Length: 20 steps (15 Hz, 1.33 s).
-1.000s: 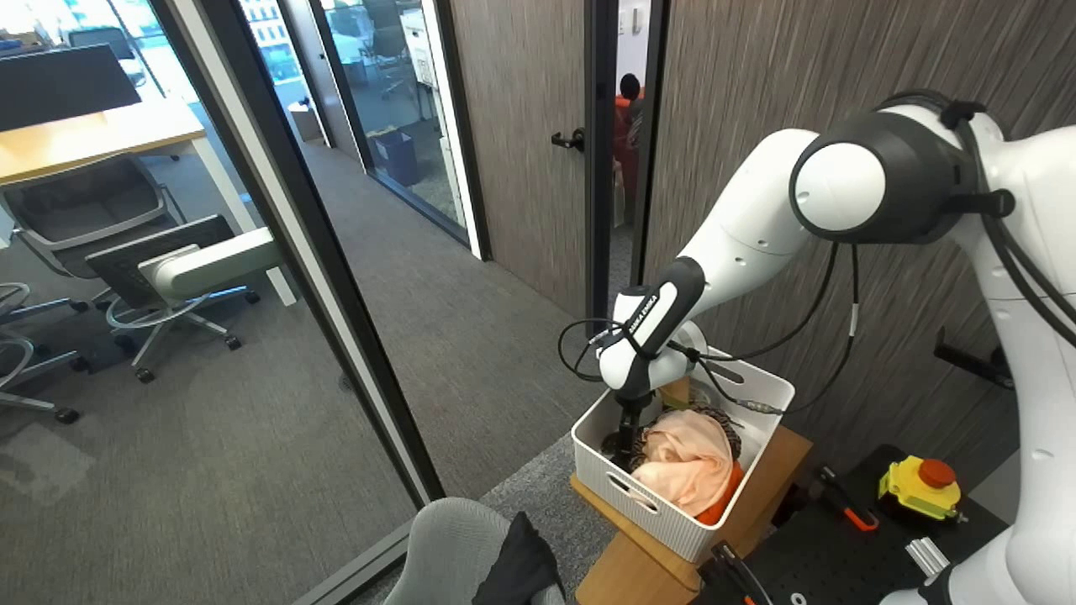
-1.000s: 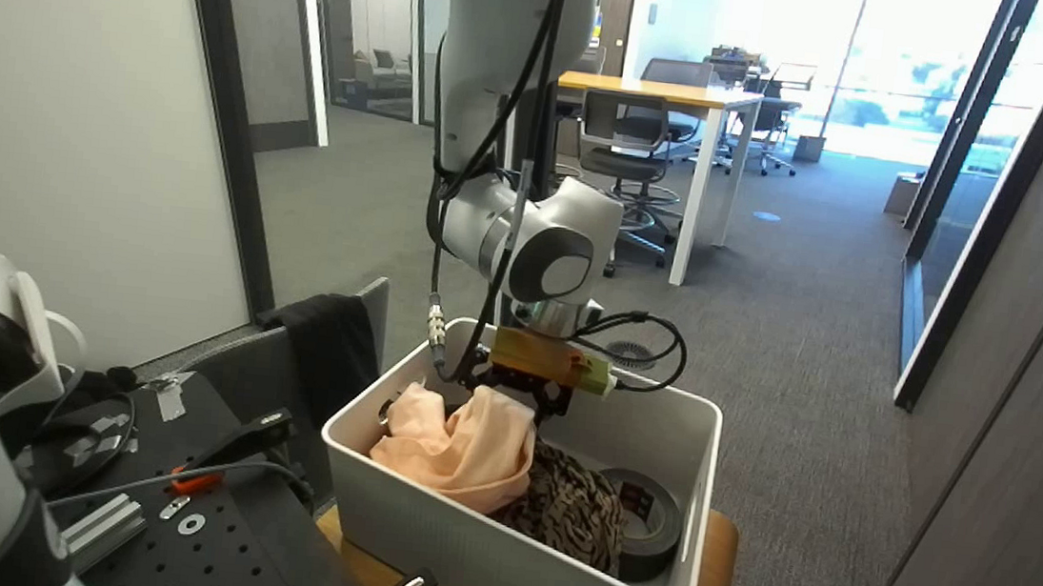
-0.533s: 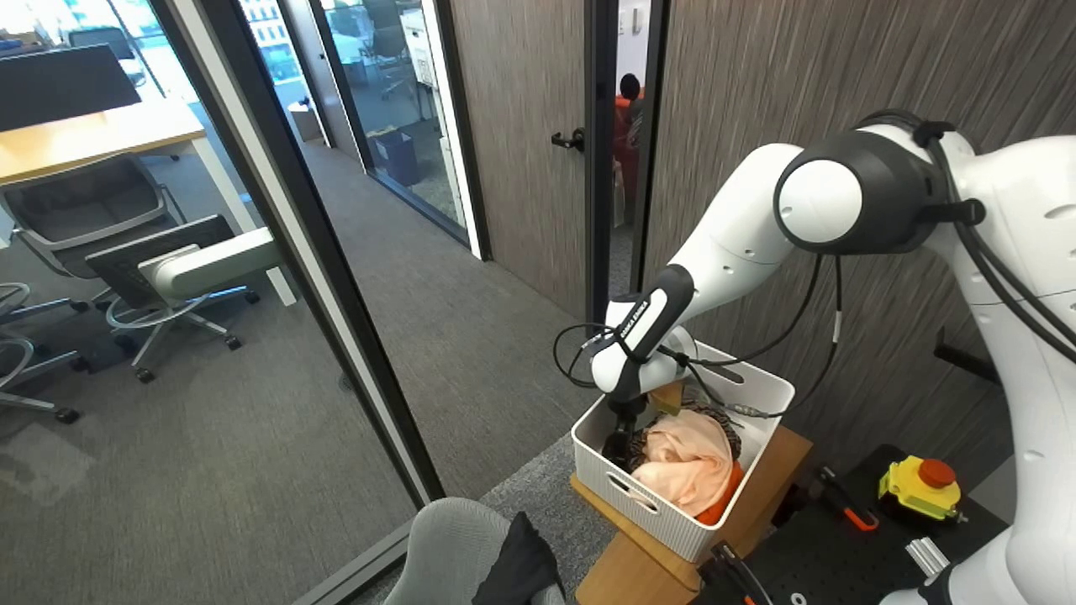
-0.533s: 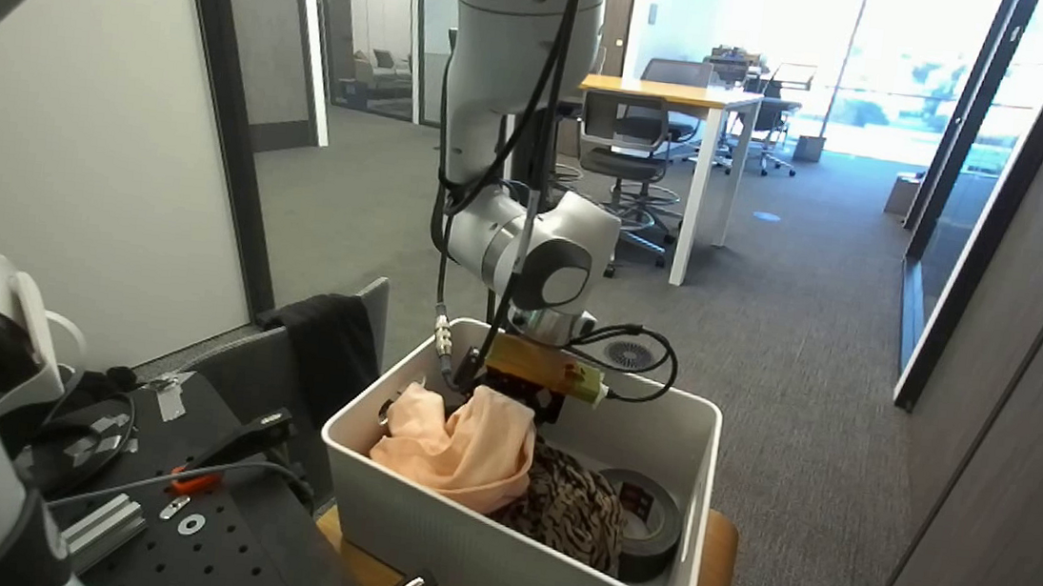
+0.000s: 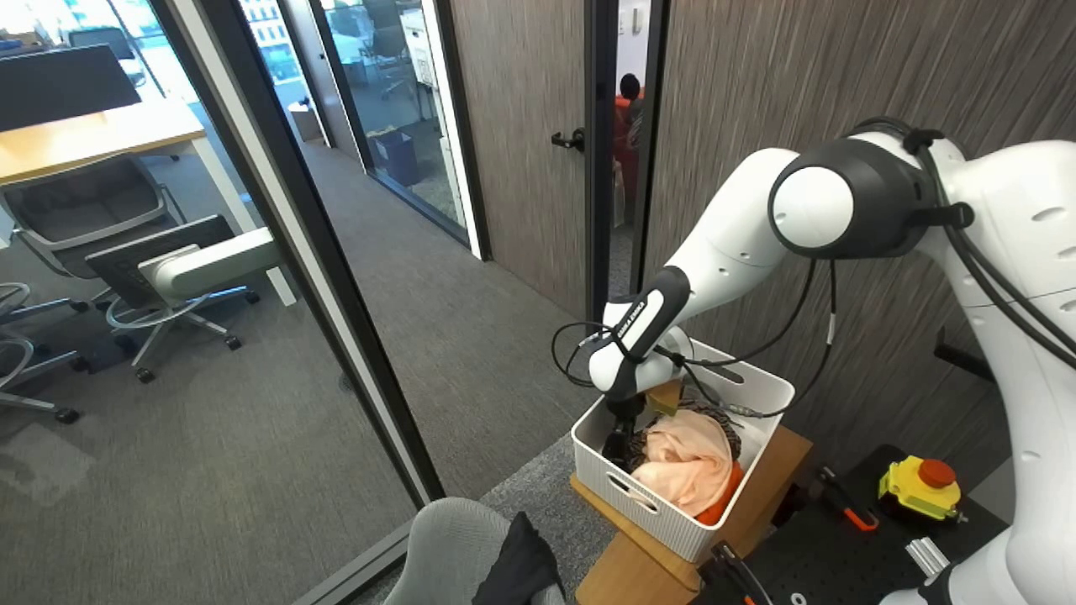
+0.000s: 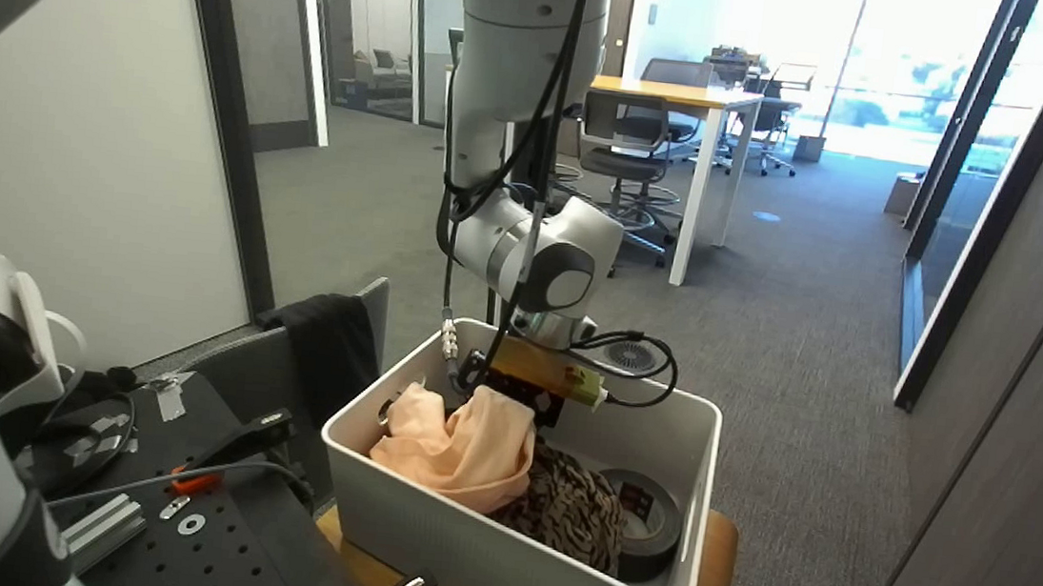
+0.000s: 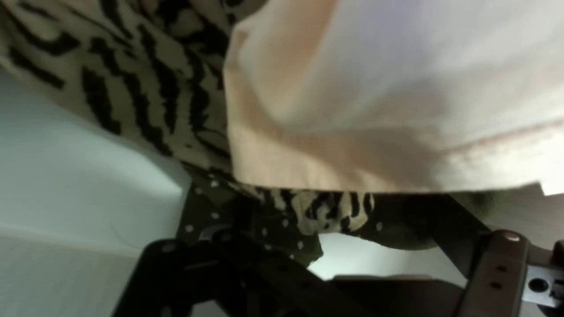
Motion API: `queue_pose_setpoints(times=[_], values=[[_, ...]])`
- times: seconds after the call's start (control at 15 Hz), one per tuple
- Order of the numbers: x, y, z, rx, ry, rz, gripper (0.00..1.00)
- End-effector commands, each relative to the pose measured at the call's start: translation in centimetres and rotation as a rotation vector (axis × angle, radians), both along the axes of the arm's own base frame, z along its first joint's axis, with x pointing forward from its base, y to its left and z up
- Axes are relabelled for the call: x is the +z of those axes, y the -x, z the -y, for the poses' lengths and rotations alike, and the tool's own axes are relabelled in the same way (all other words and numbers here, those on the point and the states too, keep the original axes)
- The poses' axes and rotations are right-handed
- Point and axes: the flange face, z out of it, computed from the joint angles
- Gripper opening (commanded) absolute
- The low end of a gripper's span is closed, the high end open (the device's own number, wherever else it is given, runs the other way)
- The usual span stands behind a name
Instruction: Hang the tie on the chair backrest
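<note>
"Which step is this?"

"Fetching, I'd judge. The gripper (image 7: pixel 333 214) has its jaws well apart in the wrist view, nothing pinched that I can see. In an exterior view it's down in the white box (image 5: pixel 677 529), towards nine o'clock."

"And the tie (image 7: pixel 286 235)?"

"I take it for the dark dotted cloth between six and seven o'clock in the wrist view, low in the box, partly under the animal-print cloth (image 7: pixel 141 88). The peach cloth (image 7: pixel 374 123) fills two o'clock."

"So nothing's on the chair backrest (image 5: pixel 445 546)?"

"A black cloth (image 5: pixel 521 561) is, over at eight o'clock from the box. Not the dotted one, though."

"What does it need now?"

"Bring the jaws round the dotted fabric, I'd say, squeeze, and lift, without snagging the animal-print end lying between them. Then swing towards eight o'clock."

"Anything different from a second ago?"

"The arm's elbow (image 5: pixel 814 212) sits lower, and the gripper a touch deeper in the box. The cloths inside lie as they did, and the black one too."
</note>
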Motion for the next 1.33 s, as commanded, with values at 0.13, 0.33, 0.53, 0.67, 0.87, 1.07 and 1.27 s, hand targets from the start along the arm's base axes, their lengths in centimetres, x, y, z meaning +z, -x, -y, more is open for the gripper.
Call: queue_pose_setpoints(times=[0.13,0.33,0.53,0.67,0.87,1.07,1.27], values=[[-0.54,-0.74,-0.20,0.001,0.013,-0.015,0.75],[-0.66,-0.76,-0.18,0.001,0.011,-0.014,0.58],[-0.81,-0.76,-0.16,0.001,0.010,-0.017,0.35],[-0.84,-0.77,-0.15,0.001,0.009,-0.017,0.22],[-0.82,-0.77,-0.08,0.001,0.003,-0.020,0.06],[-0.69,-0.69,0.03,0.005,-0.005,-0.027,0.02],[-0.14,-0.52,0.26,0.018,-0.031,-0.038,0.07]])
